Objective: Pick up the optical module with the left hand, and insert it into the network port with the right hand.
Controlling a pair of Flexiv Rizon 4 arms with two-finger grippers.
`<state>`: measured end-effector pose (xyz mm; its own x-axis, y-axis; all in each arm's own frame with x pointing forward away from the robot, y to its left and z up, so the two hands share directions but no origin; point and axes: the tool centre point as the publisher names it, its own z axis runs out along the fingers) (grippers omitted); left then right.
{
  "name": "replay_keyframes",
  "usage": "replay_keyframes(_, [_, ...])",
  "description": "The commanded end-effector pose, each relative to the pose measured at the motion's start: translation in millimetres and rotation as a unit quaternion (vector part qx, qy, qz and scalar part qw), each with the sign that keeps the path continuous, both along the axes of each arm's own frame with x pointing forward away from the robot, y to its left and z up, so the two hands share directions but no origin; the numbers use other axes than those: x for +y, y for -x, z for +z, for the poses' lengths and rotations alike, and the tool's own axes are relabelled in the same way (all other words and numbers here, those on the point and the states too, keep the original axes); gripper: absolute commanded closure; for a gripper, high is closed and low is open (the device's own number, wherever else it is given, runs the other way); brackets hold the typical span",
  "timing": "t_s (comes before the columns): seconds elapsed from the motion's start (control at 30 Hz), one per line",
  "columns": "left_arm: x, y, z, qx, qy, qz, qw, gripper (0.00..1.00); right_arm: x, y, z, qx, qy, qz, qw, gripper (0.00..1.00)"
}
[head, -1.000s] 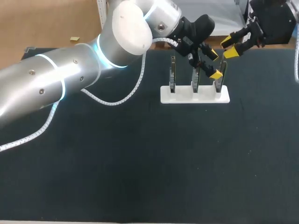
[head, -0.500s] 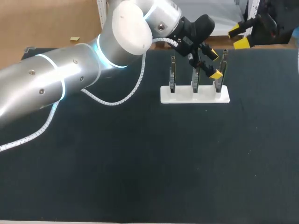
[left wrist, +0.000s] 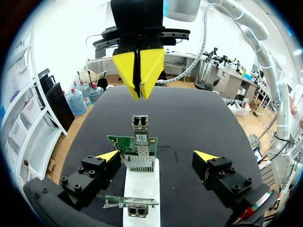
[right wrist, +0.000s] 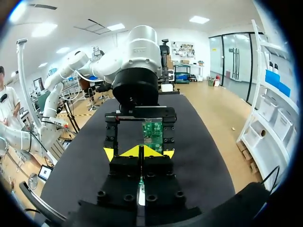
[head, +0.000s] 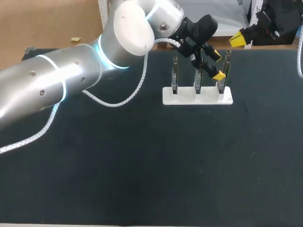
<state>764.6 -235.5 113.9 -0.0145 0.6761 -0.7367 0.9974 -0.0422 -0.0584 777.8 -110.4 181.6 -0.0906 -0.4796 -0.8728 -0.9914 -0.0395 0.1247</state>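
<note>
At 1 o'clock on dark matte surface [head: 142, 179], white rack [head: 184, 98] holds three upright boards. Over it, left gripper [left wrist: 157, 156] straddles green circuit board [left wrist: 134, 144], jaws wide, gripping nothing. Small boxy metal module [left wrist: 138, 124], twin sockets, at board's 12 o'clock; seated in it or behind, unclear. Off at 2 o'clock, right gripper [right wrist: 140, 151], jaws pinched together, empty. Step: pickup not yet made. Next: centre, close on slick narrow sides.

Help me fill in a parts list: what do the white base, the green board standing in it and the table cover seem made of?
The white base looks smooth and matt, likely plastic. The green board seems circuit-board laminate with green coating; its port cage looks like bright, perforated sheet metal. The table cover is matt black, perhaps fabric or rubber; unclear which.
</note>
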Motion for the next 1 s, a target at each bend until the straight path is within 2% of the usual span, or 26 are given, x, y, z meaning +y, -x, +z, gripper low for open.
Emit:
replay_keyframes(0.03, [-1.3,-2.2,0.2,0.001,-0.002,-0.001,1.000,0.00,1.5,-1.4,-3.0,0.002,0.001,0.001,1.000,1.00])
replay_keyframes(0.33, [-1.3,-2.2,0.2,0.001,-0.002,-0.001,1.000,0.00,4.5,-1.5,-7.0,0.002,0.005,0.002,1.000,1.00])
replay_keyframes(1.0, [-1.3,-2.2,0.2,0.001,-0.002,-0.001,1.000,0.00,5.5,-3.3,-28.6,0.028,0.024,0.007,0.999,1.00])
